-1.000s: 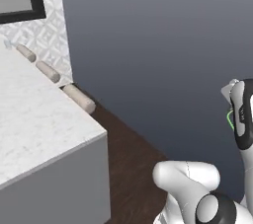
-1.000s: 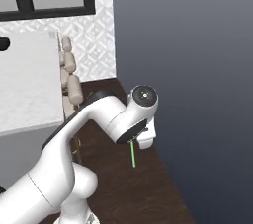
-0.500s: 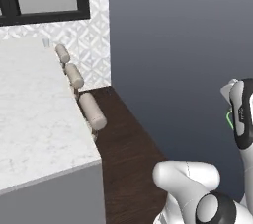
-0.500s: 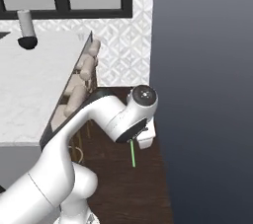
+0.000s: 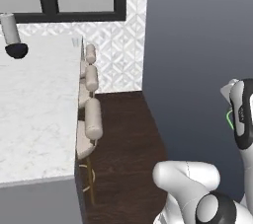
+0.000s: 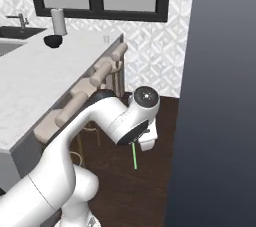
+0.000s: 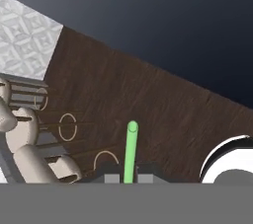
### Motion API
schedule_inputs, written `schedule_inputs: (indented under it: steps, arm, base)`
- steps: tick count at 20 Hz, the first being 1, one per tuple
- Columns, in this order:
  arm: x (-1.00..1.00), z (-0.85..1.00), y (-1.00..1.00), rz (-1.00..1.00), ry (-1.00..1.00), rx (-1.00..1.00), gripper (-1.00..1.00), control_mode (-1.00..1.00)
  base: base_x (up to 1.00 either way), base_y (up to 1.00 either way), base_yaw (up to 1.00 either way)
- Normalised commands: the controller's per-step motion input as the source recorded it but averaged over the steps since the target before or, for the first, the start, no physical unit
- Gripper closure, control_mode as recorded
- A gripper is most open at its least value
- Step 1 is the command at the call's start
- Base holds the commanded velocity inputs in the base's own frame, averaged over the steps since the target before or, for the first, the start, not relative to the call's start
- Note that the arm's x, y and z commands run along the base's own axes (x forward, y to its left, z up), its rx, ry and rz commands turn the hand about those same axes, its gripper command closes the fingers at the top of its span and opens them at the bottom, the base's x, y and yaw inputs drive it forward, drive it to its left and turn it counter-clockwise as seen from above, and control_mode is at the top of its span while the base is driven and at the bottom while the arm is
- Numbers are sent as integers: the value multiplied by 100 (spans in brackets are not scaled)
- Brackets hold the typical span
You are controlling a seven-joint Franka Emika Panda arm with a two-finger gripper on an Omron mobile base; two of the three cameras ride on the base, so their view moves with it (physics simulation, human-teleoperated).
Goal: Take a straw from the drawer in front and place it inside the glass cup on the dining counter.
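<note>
My gripper (image 6: 135, 143) hangs low over the dark wood floor, shut on the thin light-green straw (image 6: 134, 156), which points down from the hand. In the hand view the straw (image 7: 130, 150) rises straight up between the two finger tips of the gripper (image 7: 129, 178). The small clear glass cup (image 5: 75, 42) stands at the far end of the white marble dining counter (image 5: 34, 114), well away from my hand. From the right base it is the same cup (image 6: 106, 38) near the counter (image 6: 35, 78) corner. The drawer is out of view.
A dark blue bowl (image 5: 16, 50) and a white paper-towel roll (image 5: 10, 28) stand on the counter left of the cup. Beige stools (image 5: 93, 119) line the counter's right side. A dark wall (image 6: 220, 96) closes off the right. A sink (image 6: 15, 32) lies far left.
The whole picture has swung as the base turned: more of the counter, the stools, then the bowl and roll came into view. The straw stays in the shut gripper.
</note>
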Motion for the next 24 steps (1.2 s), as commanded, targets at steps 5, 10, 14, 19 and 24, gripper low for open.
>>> schedule_inputs:
  steps: [5,10,14,19,24]
  arm:
    - [0,0,0,0,0,0,100,100]
    - [0,0,0,0,0,0,100,100]
    - [0,0,0,0,0,0,100,100]
    - [0,0,0,0,0,0,100,100]
    - [0,0,0,0,0,0,100,100]
  base:
    - [67,-71,45]
    - [69,-73,43]
    - [68,-79,41]
    - [71,-79,40]
    - [72,-78,40]
